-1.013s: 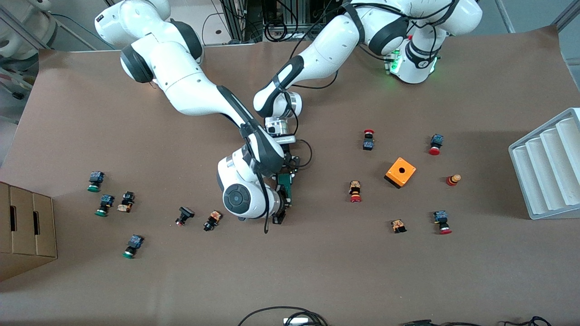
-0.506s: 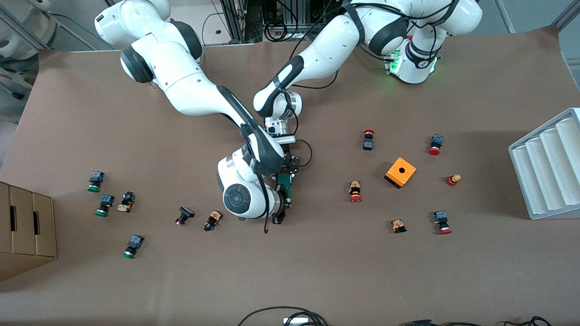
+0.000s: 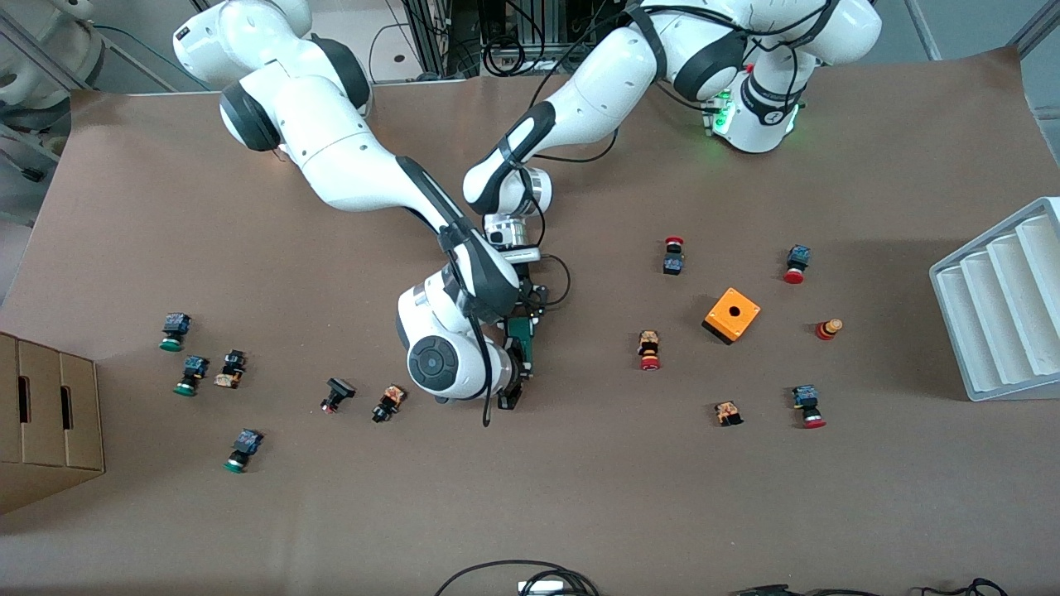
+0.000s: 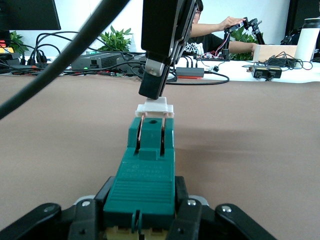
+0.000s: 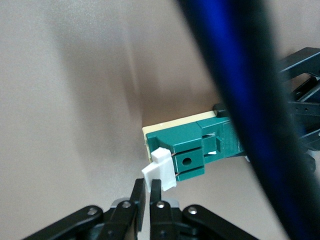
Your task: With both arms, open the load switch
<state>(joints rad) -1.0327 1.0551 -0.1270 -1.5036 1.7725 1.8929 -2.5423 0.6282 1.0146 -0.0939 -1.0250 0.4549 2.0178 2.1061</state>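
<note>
Nearest the front camera, loose cables (image 3: 517, 577) lie at the table edge. Next come a green-capped push-button (image 3: 240, 449), a small orange-and-black part (image 3: 728, 412) and a red-capped push-button (image 3: 807, 406), then a black button (image 3: 336, 393) and an orange-black button (image 3: 388, 401) just beside the right arm's wrist. A cardboard box (image 3: 45, 418) sits at the right arm's end of the table, a white ribbed tray (image 3: 1006, 302) at the left arm's end. Farther up: two more green-capped buttons (image 3: 174, 331), an orange cube box (image 3: 731, 314) with a round hole, and red-capped buttons around it (image 3: 649, 350), well apart from the work.

Mid-table, the load switch (image 3: 522, 334) is mostly hidden in the front view by the right arm's bulky wrist (image 3: 443, 360). Its green body lies level just above the brown table (image 3: 580, 480).

Right gripper (image 5: 149, 192): fingers almost together, pinching the white block (image 5: 161, 169) at the end of the switch; in the left wrist view its black fingertip (image 4: 152, 85) meets the white block from above. Right arm reaches diagonally from its base, forearm crossing over the left arm's wrist.

Left gripper (image 4: 142, 212): fingers clamped on both sides of the green body (image 4: 145, 172), at the end away from the white block. Two thin copper pins (image 4: 151, 132) join the white block to the green body. Left arm comes down from its base, elbow bent, wrist pointing toward the front camera, low over the table.
</note>
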